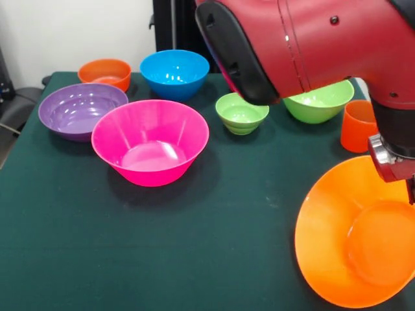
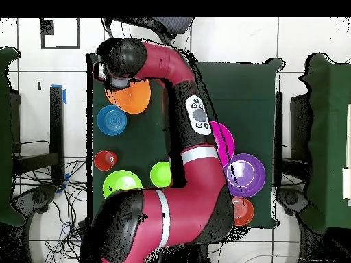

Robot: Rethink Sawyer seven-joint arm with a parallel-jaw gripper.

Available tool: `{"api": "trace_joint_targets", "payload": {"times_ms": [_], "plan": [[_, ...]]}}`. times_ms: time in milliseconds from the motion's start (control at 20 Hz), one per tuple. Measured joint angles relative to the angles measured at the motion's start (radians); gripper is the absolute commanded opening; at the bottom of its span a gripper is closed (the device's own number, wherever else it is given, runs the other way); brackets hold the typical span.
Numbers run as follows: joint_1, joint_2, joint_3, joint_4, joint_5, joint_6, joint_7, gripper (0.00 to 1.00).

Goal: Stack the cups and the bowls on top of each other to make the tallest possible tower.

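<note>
My gripper [image 1: 407, 188] is at the right edge of the front view, shut on the rim of the large orange bowl [image 1: 353, 240]. It holds the bowl tilted, with the opening toward the camera. In the overhead view the gripper [image 2: 116, 83] sits over the same bowl [image 2: 131, 97] near the table's top left corner. The orange cup [image 1: 358, 126] stands upright behind it. The large pink bowl [image 1: 150, 141] sits at the table's middle. The purple [image 1: 81, 110], blue [image 1: 174, 72], medium green [image 1: 319, 100], small green [image 1: 241, 113] and small orange [image 1: 105, 72] bowls stand behind it.
The overhead view shows a small blue bowl [image 2: 111, 120] between the held bowl and the cup [image 2: 105, 161]. The arm's red body [image 1: 305, 45] hangs over the back of the dark green table [image 1: 214, 246]. The table's right edge is close to the held bowl.
</note>
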Motion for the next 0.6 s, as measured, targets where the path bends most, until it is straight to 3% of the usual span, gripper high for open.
{"api": "trace_joint_targets", "payload": {"times_ms": [600], "plan": [[-0.012,0.068,0.044,-0.132,-0.009,0.104,0.000,0.00]]}}
